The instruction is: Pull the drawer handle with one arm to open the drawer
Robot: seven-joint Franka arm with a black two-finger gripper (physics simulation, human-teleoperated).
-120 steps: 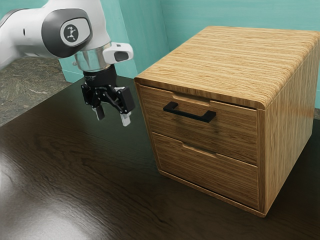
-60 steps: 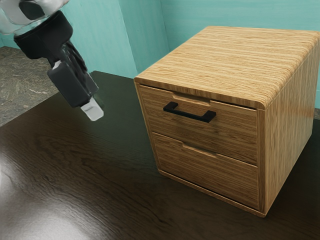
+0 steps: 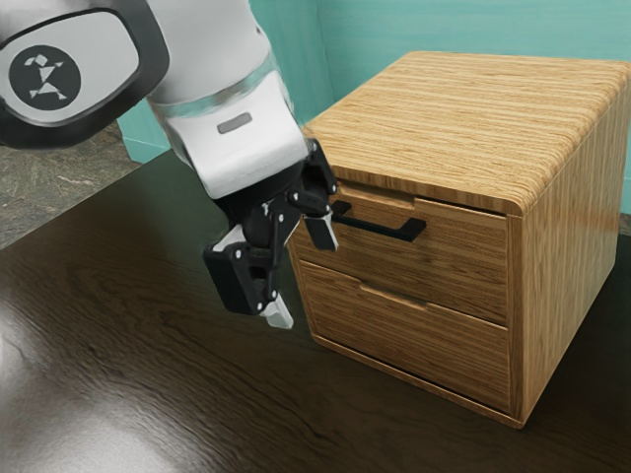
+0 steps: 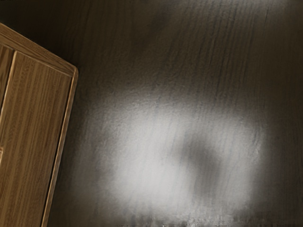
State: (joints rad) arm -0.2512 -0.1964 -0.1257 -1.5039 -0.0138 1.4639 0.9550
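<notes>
A wooden cabinet point(image 3: 473, 128) stands on the dark table point(image 3: 128, 374). Its upper drawer point(image 3: 444, 261) sits flush with the front and carries a black bar handle point(image 3: 380, 225). My gripper point(image 3: 300, 274) hangs in front of the cabinet's front corner on the exterior view's left, open wide with nothing between its fingers. One fingertip point(image 3: 321, 235) is just beside the handle's end on the exterior view's left, and the other point(image 3: 280, 316) is lower, in front of the lower drawer point(image 3: 404, 330). The wrist view has the cabinet's front point(image 4: 28, 142) beside the hand and the table point(image 4: 189, 118) below it.
The lower drawer has only a shallow notch at its top edge. A teal wall point(image 3: 414, 25) rises behind the cabinet. A grey stone floor point(image 3: 49, 182) lies past the table's far edge. Open tabletop stretches toward the exterior view's left and front.
My arm has swung from the exterior view's upper left down and to the right, up to the cabinet's front. The hand has turned, and its fingers now stand spread beside the handle. The drawer has not moved.
</notes>
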